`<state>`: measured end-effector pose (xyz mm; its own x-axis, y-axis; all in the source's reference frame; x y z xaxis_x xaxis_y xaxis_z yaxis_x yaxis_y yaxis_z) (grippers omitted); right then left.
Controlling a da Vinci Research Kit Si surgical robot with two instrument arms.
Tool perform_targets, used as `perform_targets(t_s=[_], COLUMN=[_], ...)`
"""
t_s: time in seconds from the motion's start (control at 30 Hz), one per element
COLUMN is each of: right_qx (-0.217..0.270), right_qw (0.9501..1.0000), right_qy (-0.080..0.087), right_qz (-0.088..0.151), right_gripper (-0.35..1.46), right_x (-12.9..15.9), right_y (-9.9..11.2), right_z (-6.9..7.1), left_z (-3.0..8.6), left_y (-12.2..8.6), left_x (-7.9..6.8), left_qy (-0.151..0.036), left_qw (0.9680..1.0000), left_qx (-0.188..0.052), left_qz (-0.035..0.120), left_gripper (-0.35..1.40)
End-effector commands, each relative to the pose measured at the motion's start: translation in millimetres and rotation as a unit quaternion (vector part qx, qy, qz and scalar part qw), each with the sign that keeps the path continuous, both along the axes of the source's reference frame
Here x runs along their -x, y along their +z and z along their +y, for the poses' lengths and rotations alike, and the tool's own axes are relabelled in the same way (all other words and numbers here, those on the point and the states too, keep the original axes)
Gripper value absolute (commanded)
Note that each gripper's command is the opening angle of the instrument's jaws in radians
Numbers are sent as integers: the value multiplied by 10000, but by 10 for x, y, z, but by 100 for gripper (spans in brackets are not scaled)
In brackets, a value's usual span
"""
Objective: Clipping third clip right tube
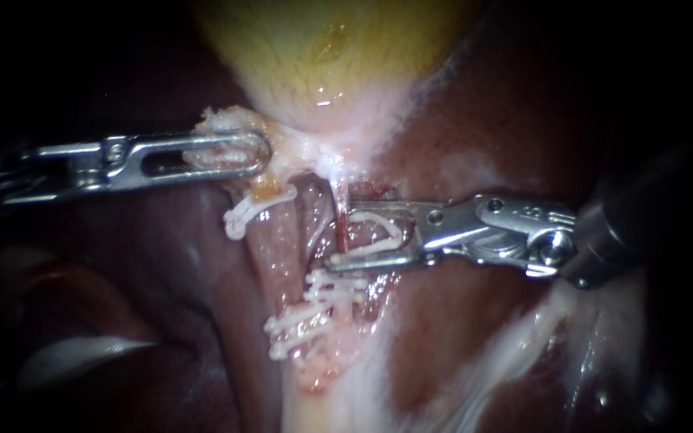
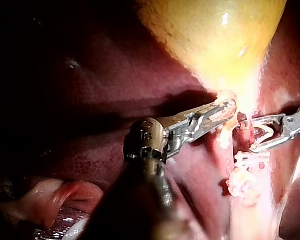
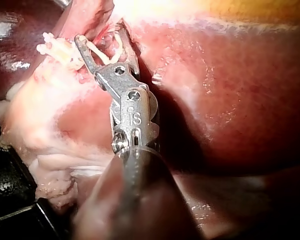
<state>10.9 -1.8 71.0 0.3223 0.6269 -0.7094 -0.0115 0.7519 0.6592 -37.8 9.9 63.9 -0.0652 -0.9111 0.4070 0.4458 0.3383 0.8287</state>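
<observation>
The yellow gallbladder (image 1: 322,40) narrows to a pale neck. My left instrument (image 1: 238,152) comes in from the left, its jaws shut on a tuft of tissue at that neck. My right instrument (image 1: 342,236) comes in from the right, its jaws spread wide. They carry a white V-shaped clip (image 1: 387,228) and straddle the reddish right tube (image 1: 338,224). Two white clips (image 1: 326,293) sit on this tube below the jaws. Another clip (image 1: 254,207) crosses the left tube (image 1: 278,240). In the right wrist view the loaded clip (image 3: 107,50) lies between the spread jaws (image 3: 102,47).
Dark red liver (image 1: 475,321) surrounds the tubes on both sides. Pale fatty tissue (image 1: 523,337) runs below my right instrument. In the left wrist view a pink fold of tissue (image 2: 55,197) lies beside my left instrument's shaft (image 2: 150,170).
</observation>
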Motion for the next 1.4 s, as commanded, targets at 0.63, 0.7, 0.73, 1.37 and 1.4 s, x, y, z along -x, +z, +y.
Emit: perform_targets(t_s=[0.63, 0.7, 0.73, 1.37, 1.4], right_qx=[-334, -336, -337, -1133, -1166], right_qw=[9988, 9985, 9984, 9827, 9821], right_qy=[81, 128, 147, 414, 416], right_qz=[358, 416, 440, 1404, 1418], right_gripper=[47, 47, 47, 46, 46], right_x=[-16, -16, -16, -15, -15], right_y=[5, 5, 4, -37, -38], right_z=[1, 2, 2, 14, 14], left_z=[-1, -1, -1, -1, -1], left_y=[-1, -1, 0, 2, 2], left_x=[0, 0, 0, -1, -1], left_qy=[-4, -4, -4, -1, -1], left_qw=[10000, 10000, 10000, 10000, 10000], left_qx=[2, 3, 3, 8, 8], left_qz=[4, 4, 4, 3, 3], left_gripper=[-35, -35, -35, -35, -35])
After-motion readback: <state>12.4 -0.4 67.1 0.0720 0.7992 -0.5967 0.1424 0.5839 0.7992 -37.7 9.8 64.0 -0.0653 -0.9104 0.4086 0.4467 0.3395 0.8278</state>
